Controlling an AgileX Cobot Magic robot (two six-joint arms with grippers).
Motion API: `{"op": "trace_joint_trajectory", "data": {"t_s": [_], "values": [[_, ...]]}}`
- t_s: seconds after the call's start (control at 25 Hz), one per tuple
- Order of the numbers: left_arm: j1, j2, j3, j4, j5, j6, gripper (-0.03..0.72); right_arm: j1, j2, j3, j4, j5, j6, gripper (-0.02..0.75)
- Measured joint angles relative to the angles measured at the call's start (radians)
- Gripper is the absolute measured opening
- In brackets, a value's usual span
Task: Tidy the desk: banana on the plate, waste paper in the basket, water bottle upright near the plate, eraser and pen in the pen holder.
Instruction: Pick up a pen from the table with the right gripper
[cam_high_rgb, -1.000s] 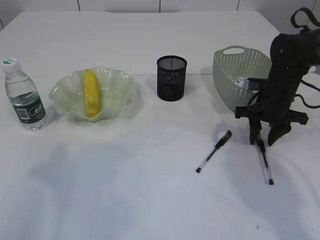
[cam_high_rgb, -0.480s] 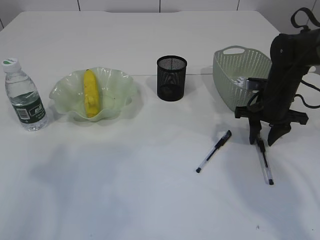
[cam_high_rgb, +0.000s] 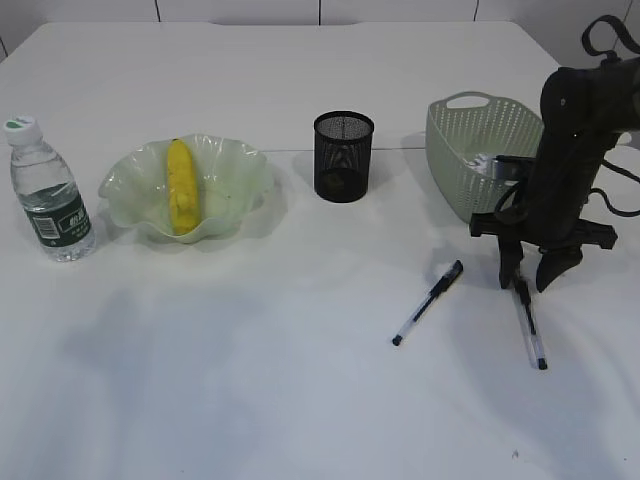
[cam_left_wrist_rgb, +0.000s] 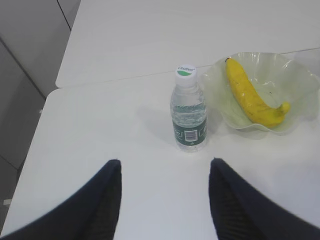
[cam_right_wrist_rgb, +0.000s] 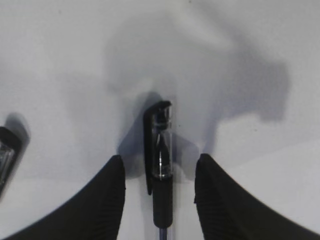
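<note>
Black-capped and clear-barrelled, the gel pen (cam_right_wrist_rgb: 161, 165) you are working on lies flat on the white table (cam_high_rgb: 300, 400), and your right gripper (cam_high_rgb: 540, 272) stands over it with its jaws spread, one finger on each side of the cap end and neither one touching the barrel, as the right wrist view shows. So the step in hand is the pen pickup. The yellow banana (cam_high_rgb: 181, 186) already lies in the pale green wavy plate (cam_high_rgb: 240, 175), the clear plastic water bottle (cam_high_rgb: 48, 195) stands upright just beside that plate, and something pale shows inside the green woven plastic basket (cam_high_rgb: 475, 150).

Next, I judge you need to press the fingers together on the barrel while keeping the pen centred, lift, and carry it to the black mesh pen holder (cam_high_rgb: 343, 155). A second black-capped pen (cam_high_rgb: 428, 302) lies near, between the holder and your gripper, and waits its turn.

Your left gripper (cam_left_wrist_rgb: 165, 200) hangs spread and empty, back from the bottle.

Against the earlier frames, nothing has shifted: the right gripper is in the same place and both pens lie as they did.
</note>
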Motion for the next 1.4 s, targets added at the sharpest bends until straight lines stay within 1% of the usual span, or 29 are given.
{"op": "trace_joint_trajectory", "data": {"t_s": [0.2, 0.44, 0.52, 1.04, 1.28, 1.4], "values": [[0.000, 0.000, 0.000, 0.000, 0.000, 0.000, 0.395, 0.000, 0.000, 0.000, -0.002, 0.006, 0.002, 0.327], [0.000, 0.000, 0.000, 0.000, 0.000, 0.000, 0.395, 0.000, 0.000, 0.000, -0.002, 0.007, 0.002, 0.260], [0.000, 0.000, 0.000, 0.000, 0.000, 0.000, 0.395, 0.000, 0.000, 0.000, -0.002, 0.008, 0.002, 0.249], [0.000, 0.000, 0.000, 0.000, 0.000, 0.000, 0.395, 0.000, 0.000, 0.000, 0.000, 0.013, 0.002, 0.239], [0.000, 0.000, 0.000, 0.000, 0.000, 0.000, 0.395, 0.000, 0.000, 0.000, 0.000, 0.015, 0.002, 0.161], [0.000, 0.000, 0.000, 0.000, 0.000, 0.000, 0.395, 0.000, 0.000, 0.000, 0.002, 0.015, 0.002, 0.143]]}}
